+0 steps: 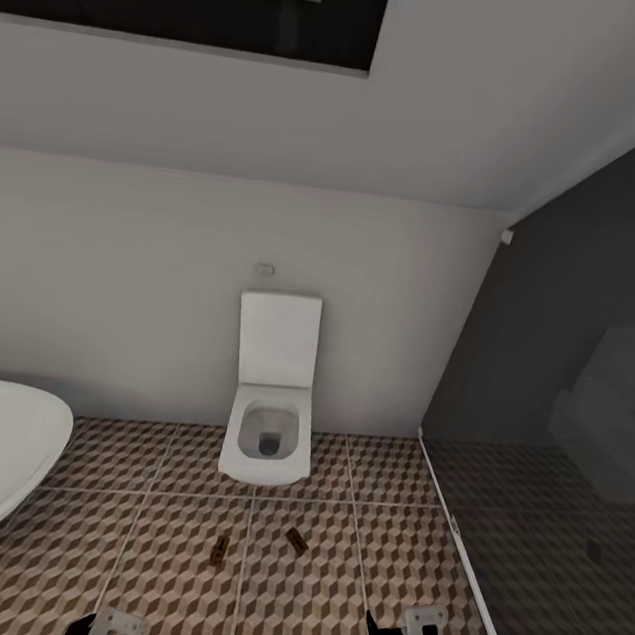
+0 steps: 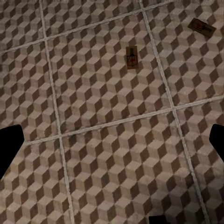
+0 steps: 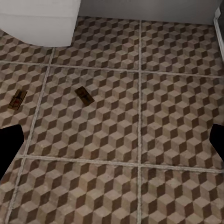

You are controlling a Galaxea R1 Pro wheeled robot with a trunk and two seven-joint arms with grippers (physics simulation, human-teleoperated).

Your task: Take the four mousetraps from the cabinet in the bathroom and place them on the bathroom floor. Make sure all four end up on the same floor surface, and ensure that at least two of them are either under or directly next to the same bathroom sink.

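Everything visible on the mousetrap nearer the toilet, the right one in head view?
The right mousetrap is a small flat tan wooden board with dark wire on top. It lies flat on the cube-pattern bathroom floor, skewed diagonally to the grout lines, inside one tile in front of the toilet. The right wrist view shows it apart from the other mousetrap. Nothing touches it but the floor.

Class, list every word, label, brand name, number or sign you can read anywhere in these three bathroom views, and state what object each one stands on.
No readable text in any view.
Mousetraps: each bears a red mark, but it is too small and blurred to read as letters.
Toilet: plain white, no brand visible.
Small wall plate above the toilet: no legible marking.
Bathroom floor: cube pattern only, no writing.
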